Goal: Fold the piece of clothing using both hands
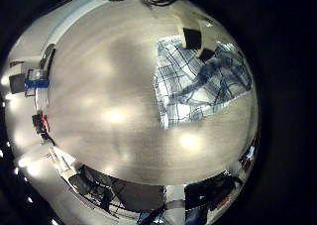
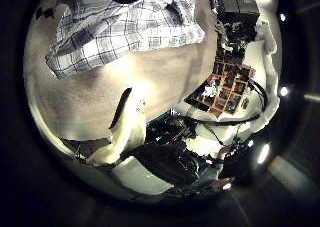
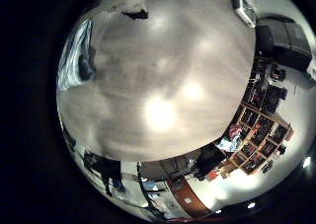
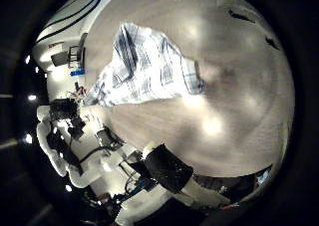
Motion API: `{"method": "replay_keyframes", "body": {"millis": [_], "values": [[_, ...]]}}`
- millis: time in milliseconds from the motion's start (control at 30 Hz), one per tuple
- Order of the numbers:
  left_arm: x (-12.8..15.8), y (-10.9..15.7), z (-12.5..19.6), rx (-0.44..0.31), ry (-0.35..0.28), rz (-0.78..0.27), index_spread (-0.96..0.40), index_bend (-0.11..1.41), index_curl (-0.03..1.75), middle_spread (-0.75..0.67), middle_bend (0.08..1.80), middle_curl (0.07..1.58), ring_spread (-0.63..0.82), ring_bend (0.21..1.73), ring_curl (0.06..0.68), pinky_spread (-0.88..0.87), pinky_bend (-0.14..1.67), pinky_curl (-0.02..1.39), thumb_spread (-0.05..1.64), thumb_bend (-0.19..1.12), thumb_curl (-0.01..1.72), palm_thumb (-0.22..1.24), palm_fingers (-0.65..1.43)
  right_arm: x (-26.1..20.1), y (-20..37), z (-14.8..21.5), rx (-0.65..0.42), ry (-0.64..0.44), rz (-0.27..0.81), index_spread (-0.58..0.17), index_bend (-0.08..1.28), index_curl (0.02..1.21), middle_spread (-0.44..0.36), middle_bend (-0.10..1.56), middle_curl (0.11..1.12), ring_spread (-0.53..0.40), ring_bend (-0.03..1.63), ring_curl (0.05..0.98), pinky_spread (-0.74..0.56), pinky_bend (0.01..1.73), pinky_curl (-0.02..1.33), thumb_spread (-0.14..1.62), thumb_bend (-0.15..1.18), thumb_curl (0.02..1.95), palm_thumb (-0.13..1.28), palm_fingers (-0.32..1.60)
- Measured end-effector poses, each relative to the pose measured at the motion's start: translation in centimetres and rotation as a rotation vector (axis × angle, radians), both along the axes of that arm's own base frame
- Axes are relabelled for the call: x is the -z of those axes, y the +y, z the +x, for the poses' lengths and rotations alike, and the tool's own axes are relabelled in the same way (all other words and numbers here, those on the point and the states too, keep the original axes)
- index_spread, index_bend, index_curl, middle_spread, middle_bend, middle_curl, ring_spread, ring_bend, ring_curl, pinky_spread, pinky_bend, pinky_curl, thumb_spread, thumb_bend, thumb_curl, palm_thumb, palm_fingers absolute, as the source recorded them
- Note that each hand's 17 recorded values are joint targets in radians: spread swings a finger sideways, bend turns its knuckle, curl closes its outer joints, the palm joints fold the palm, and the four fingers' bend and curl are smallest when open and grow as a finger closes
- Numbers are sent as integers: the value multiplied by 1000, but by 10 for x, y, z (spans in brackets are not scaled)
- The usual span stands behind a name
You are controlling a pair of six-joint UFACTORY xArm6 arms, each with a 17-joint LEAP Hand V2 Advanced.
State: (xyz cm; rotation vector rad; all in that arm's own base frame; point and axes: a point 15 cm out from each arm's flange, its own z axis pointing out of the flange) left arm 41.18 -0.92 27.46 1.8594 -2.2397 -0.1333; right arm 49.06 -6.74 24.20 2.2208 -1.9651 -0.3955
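Shirt point(image 4: 150, 67), one (plaid), crumpled on one table point(image 4: 234, 97)

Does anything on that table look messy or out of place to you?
Only the plaid shirt: it lies rumpled on the wooden table, bunched into creases rather than spread flat or folded neatly. No hand is touching it. Nothing looks spilled or damaged, and the bare part of the table shows nothing odd.

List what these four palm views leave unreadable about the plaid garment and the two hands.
- Garment type: the plaid garment lies rumpled on the table; no view shows sleeves or collar clearly.
- Its far edge: cut off at the rim in the left thumb side view.
- In the right little finger side view only a sliver shows.
- Both hands' finger pose: no view shows enough of them.
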Motion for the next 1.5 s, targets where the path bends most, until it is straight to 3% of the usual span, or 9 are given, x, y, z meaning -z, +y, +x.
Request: {"method": "replay_keyframes", "body": {"millis": [333, 733, 867, 900, 967, 1100, 1133, 1267, 1500], "values": [[4, 5, -10, 0, 6, 15, -39, 193, 583, 195, 167, 370, 285, 663, 277, 351, 199, 613, 1311, -12, 322, 410, 120, 50, 49, 5, -104, 80, -42, -370, 168, 383, -73, 419, 405, -55, 738, 320, 254, 639, 309, 1144, -19, 333, 407, 146], [-3, 22, -4, -23, -15, 34, -37, 196, 521, 193, 164, 322, 298, 635, 262, 360, 213, 539, 1310, -12, 323, 410, 146, 87, 57, 12, -80, 135, -168, -307, 158, 331, -64, 369, 383, -55, 790, 313, 253, 706, 295, 1103, -8, 342, 467, 297], [-4, 24, 1, -29, -21, 35, -36, 196, 512, 192, 164, 313, 299, 630, 259, 359, 220, 524, 1310, -12, 323, 410, 151, 89, 53, 13, -99, 136, -203, -314, 151, 317, -126, 381, 390, -189, 940, 340, -21, 904, 320, 1093, 19, 374, 603, 653], [-5, 25, 3, -29, -24, 36, -36, 197, 506, 192, 164, 308, 300, 627, 258, 358, 223, 515, 1310, -12, 323, 410, 153, 89, 51, 15, -105, 130, -221, -332, 141, 308, -162, 416, 406, -235, 989, 353, -177, 1014, 336, 1088, 25, 390, 651, 812], [-7, 26, 6, -30, -30, 38, -36, 197, 501, 192, 164, 304, 300, 625, 257, 357, 226, 507, 1310, -12, 323, 410, 155, 87, 51, 16, -97, 121, -238, -378, 178, 321, -202, 500, 445, -268, 1041, 379, -315, 1070, 358, 1081, 24, 406, 699, 1027], [-11, 28, 11, -33, -42, 42, -36, 199, 493, 191, 161, 294, 301, 623, 255, 355, 234, 492, 1311, -9, 328, 426, 157, 80, 51, 22, -87, 91, -241, -430, 346, 429, -236, 690, 547, -266, 1088, 442, -367, 1114, 417, 1082, 22, 431, 772, 1261], [-12, 29, 13, -33, -44, 44, -36, 195, 491, 190, 163, 292, 301, 624, 255, 355, 237, 489, 1312, -9, 328, 429, 156, 78, 51, 23, -86, 82, -242, -443, 447, 480, -239, 774, 587, -256, 1113, 461, -346, 1148, 441, 1087, 19, 440, 796, 1314], [-15, 34, 18, -41, -53, 52, -36, 195, 482, 190, 163, 287, 299, 619, 253, 353, 246, 476, 1317, -10, 328, 436, 155, 62, 46, 26, -71, 51, -244, -440, 714, 621, -223, 996, 683, -237, 1202, 515, -293, 1232, 497, 1112, 10, 456, 848, 1317], [-12, 34, 16, -41, -43, 53, -35, 193, 469, 190, 165, 279, 298, 619, 250, 351, 261, 458, 1318, -11, 326, 438, 153, 25, 17, 16, -26, 19, -246, -383, 961, 785, -193, 1192, 776, -226, 1344, 602, -227, 1356, 598, 1183, 17, 492, 933, 1149]]}}
